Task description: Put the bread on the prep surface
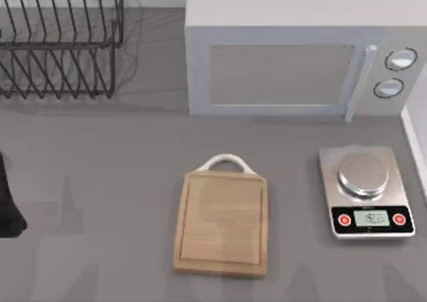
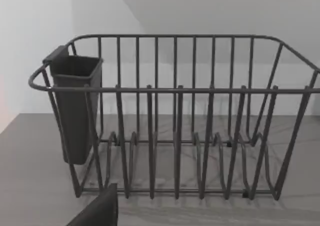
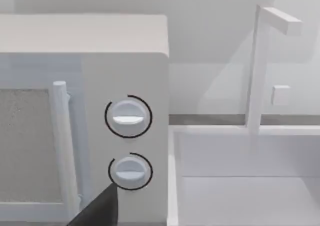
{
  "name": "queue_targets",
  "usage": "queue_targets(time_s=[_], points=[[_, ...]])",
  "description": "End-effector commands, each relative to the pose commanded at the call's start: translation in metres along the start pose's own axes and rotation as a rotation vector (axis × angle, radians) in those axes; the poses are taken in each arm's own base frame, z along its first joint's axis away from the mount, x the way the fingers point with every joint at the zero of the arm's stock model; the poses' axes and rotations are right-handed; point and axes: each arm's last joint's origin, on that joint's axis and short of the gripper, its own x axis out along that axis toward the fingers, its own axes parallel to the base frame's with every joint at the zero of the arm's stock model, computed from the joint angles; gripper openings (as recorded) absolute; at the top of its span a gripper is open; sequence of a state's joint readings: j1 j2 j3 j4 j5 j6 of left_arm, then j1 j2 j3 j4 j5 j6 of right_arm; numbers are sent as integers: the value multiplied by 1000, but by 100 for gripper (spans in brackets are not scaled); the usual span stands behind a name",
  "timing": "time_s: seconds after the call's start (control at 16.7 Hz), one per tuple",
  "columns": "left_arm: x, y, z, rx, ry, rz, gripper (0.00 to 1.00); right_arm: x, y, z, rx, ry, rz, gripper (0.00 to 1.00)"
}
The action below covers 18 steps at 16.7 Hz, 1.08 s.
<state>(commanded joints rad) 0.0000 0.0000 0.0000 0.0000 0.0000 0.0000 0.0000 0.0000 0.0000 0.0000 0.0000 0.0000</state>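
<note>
Frankly, the main hazard is reaching blind: I cannot tell where the bread lies, so its place relative to either end effector is unknown. A guessed approach could knock something over.

Nearest the bench's front edge, around the middle, sits the cutting board (image 1: pixel 220 225), its top bare. The scale (image 1: pixel 365 192) stands toward the right edge and could be mistaken for the drop spot.

The left end effector (image 2: pixel 97 211) faces the dish rack (image 1: pixel 60 42) in the far left corner, whose wires could snag it. The right end effector (image 3: pixel 97 208) faces the microwave (image 1: pixel 280 69) at the far edge. I cannot tell whether either is released or clenched.
</note>
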Motion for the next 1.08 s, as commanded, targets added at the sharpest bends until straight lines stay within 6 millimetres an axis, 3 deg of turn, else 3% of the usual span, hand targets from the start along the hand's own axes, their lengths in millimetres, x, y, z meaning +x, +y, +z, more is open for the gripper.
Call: queue_targets(time_s=[0.24,0.6,0.84,1.08], points=[[0,0,6,19,22,-3,100,0,0,0,0,0,0,100],[18,1,55,193,280,-39,100,0,0,0,0,0,0,100],[67,8,81,334,624,-100,100,0,0,0,0,0,0,100],[137,25,77,436,1004,-208,100,0,0,0,0,0,0,100]])
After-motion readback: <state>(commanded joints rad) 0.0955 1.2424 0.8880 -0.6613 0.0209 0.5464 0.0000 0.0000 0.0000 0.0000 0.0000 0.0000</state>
